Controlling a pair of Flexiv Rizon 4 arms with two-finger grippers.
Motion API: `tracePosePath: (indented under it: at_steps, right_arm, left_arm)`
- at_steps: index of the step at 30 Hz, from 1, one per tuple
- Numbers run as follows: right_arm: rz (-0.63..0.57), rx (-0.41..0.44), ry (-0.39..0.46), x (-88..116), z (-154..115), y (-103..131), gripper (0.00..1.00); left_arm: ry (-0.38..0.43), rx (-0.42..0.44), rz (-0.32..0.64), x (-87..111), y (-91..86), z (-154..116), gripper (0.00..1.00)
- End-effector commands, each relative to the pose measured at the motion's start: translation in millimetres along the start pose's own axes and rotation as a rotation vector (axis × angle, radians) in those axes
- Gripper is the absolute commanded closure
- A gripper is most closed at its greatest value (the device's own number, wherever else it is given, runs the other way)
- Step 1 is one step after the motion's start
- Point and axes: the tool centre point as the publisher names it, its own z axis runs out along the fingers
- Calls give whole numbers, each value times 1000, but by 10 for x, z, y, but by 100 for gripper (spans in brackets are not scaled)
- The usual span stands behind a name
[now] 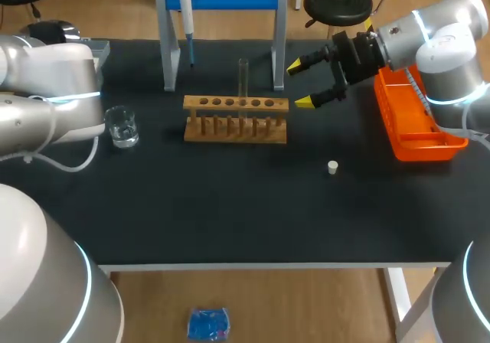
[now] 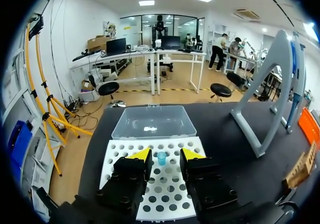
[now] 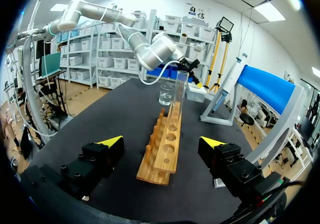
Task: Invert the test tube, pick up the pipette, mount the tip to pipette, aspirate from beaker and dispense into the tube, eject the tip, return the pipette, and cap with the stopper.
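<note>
Now, the right gripper point(image 1: 298, 84) hangs just off the end of the wooden rack point(image 1: 236, 118), jaws wide apart, nothing held. The test tube point(image 1: 243, 76) stands upright in the rack, a few holes along. To do the inversion well, I'd line up on the bare glass above the rack top, close gently and lift straight clear before turning. Over the tip box point(image 2: 125, 159), the left gripper point(image 2: 165, 154) is partly open and empty. The small blue piece point(image 2: 161, 157) in the box between its fingers is probably a tip, though it's hard to tell.
</note>
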Motion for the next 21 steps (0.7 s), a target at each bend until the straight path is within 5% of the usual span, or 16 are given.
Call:
tracePosePath:
  at_steps: [1,21]
  right_arm:
    - [0,3,2,-4,-7,5,0]
    - [0,3,2,-4,-7,5,0]
  left_arm:
    - [-1,-15,4,-7,-25,37,71]
    - [-3,-35,6,-15,16,52,100]
